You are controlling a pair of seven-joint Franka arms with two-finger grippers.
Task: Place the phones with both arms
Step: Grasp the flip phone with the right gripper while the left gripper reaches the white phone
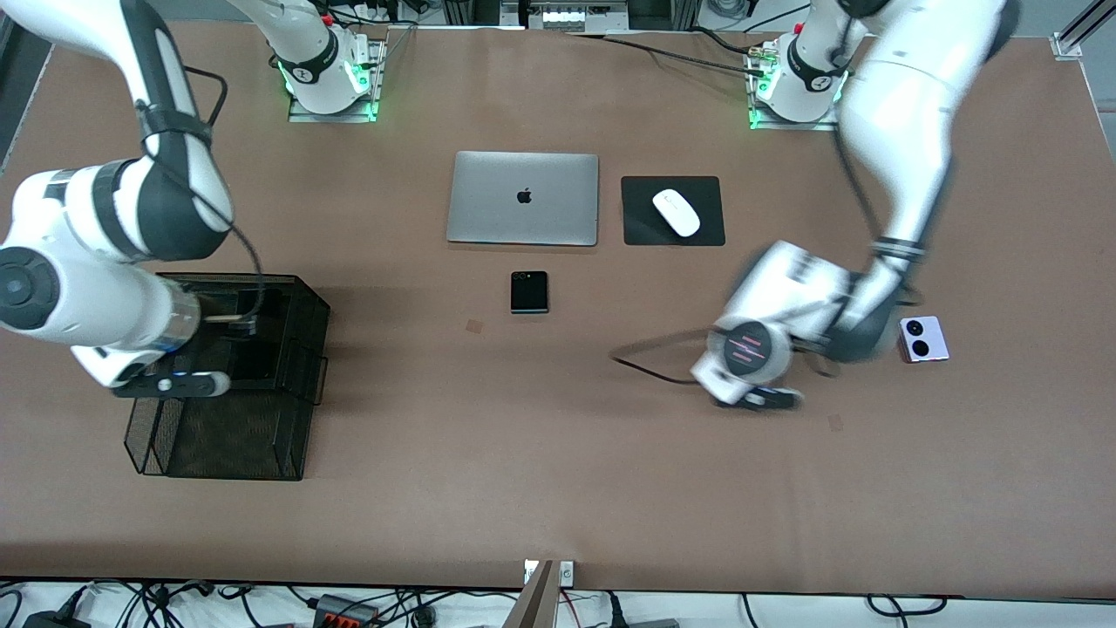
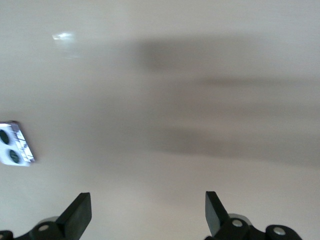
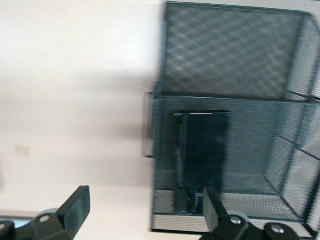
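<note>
Left gripper (image 2: 145, 212): fingers wide apart, empty, over bare table near lilac-white phone (image 1: 923, 339).
Right gripper (image 3: 142, 210): spread, empty, over mesh basket (image 1: 296, 301); glossy black slab (image 3: 205, 155) upright inside, lower end obscured.
Folded black phone (image 1: 529, 291): table centre.

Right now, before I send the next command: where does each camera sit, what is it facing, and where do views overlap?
Front view: high across the table, facing both bases; shows both arms, closed laptop, black folded phone.
Left wrist view: looks down past the open left gripper at bare table and the lilac-white phone, also in front view.
Right wrist view: looks past the open right gripper into the mesh organizer holding the slim black phone.
</note>
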